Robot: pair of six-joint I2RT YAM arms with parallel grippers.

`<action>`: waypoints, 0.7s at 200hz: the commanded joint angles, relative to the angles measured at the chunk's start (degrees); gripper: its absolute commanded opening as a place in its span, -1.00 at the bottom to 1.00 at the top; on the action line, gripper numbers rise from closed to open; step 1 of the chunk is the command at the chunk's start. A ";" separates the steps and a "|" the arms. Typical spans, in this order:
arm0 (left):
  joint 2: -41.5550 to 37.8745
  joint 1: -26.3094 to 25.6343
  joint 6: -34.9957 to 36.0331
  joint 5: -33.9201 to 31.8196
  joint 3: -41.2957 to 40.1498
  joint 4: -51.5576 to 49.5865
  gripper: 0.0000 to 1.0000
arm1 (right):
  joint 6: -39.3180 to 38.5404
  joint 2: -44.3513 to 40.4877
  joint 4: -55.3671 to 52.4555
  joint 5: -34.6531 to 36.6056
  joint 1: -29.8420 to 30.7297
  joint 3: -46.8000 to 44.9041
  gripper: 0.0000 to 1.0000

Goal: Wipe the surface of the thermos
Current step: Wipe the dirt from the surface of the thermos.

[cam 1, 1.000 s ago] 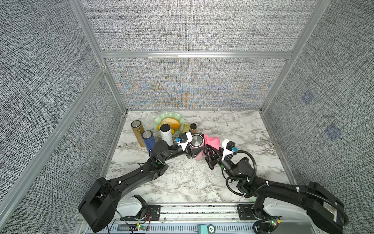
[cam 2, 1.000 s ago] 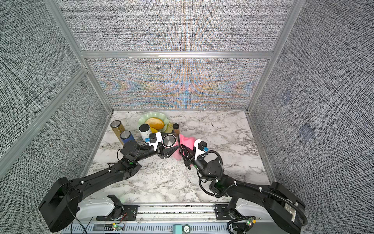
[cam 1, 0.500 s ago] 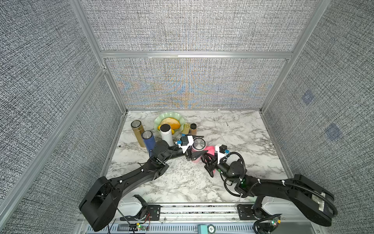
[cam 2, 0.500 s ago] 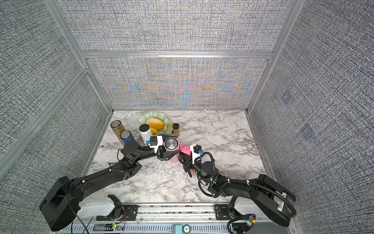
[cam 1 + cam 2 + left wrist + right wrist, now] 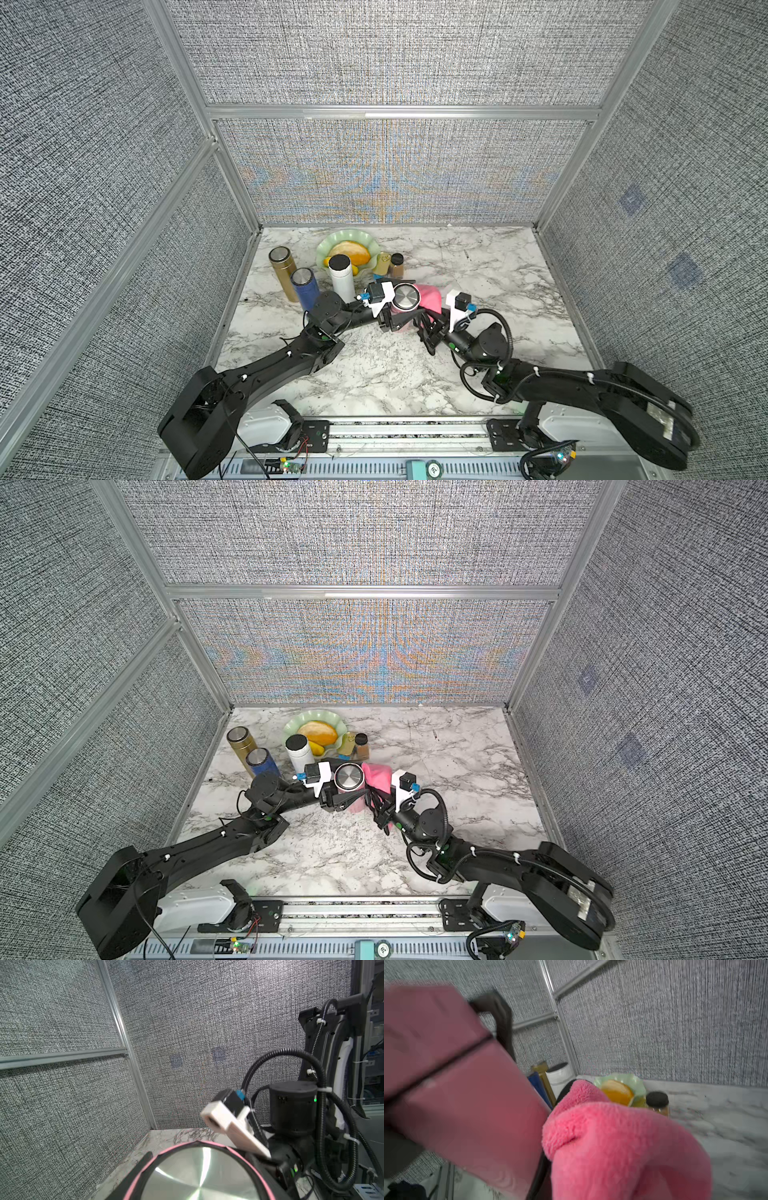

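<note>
The pink thermos (image 5: 401,326) with its round silver lid (image 5: 406,296) is held upright above mid-table, also in a top view (image 5: 350,777). My left gripper (image 5: 395,319) is shut on its body from the left; the left wrist view shows the lid (image 5: 197,1176) between the black fingers (image 5: 145,1160). My right gripper (image 5: 427,326) is shut on a fluffy pink cloth (image 5: 430,297), pressed against the thermos's right side. In the right wrist view the cloth (image 5: 623,1147) touches the thermos wall (image 5: 467,1105) and partly hides the jaws.
Behind and left of the thermos stand a gold flask (image 5: 282,266), a blue flask (image 5: 304,284) and a white flask (image 5: 341,274). A green plate (image 5: 326,249) of fruit and a small dark-capped jar (image 5: 397,266) sit just behind. Enclosure walls ring the marble table (image 5: 478,266).
My right gripper with the cloth shifted left and toward the front along the thermos side, then came back right. The left gripper and the thermos barely moved.
</note>
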 commanded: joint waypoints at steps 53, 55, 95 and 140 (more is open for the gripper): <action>-0.92 -0.02 1.36 -1.17 -1.79 7.95 -1.00 | -2.02 -9.47 -4.54 -3.70 -0.10 6.49 -1.00; -0.90 -0.01 1.55 -1.19 -1.75 7.89 -1.00 | -2.13 -9.70 -4.94 -3.85 -0.10 6.75 -1.00; -0.22 -0.01 3.40 -0.70 -1.83 8.80 -1.00 | 0.70 -4.20 -3.02 -1.98 -0.17 4.32 -1.00; -0.47 -0.06 3.56 1.32 -2.54 10.13 -1.00 | 2.11 -0.97 6.36 -2.15 -1.57 1.25 -1.00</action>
